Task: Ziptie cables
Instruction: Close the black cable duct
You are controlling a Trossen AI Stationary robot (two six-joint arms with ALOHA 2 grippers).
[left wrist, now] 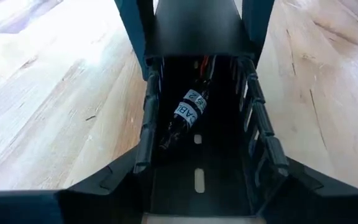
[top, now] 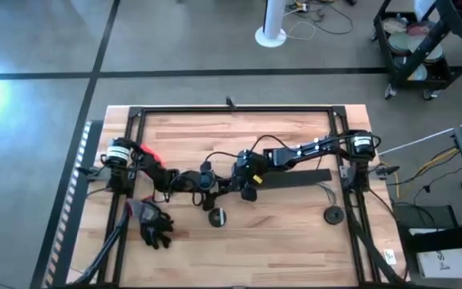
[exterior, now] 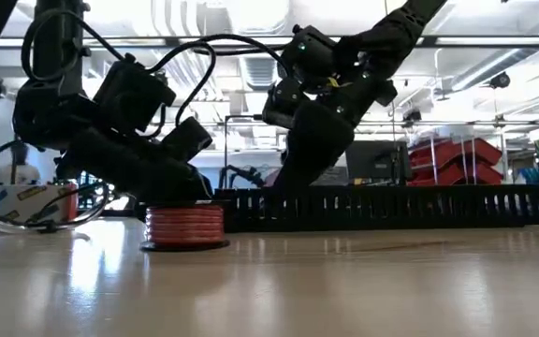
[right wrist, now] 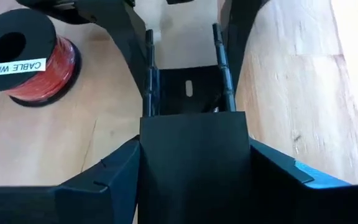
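Both grippers meet at the middle of the table (top: 295,233), each with its fingers spread wide around an open black comb-toothed duct (left wrist: 197,155). The left gripper (left wrist: 197,205) straddles one end and the right gripper (right wrist: 191,186) the other. A black cable (left wrist: 185,118) with a white printed label lies loose inside the duct's channel. A spool of red wire (right wrist: 33,62) stands just beside the duct.

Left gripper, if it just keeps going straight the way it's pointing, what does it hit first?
Probably the black duct that the left gripper straddles, then the labelled cable lying inside its channel. Beyond that sits the other arm's gripper; depth is hard to judge.
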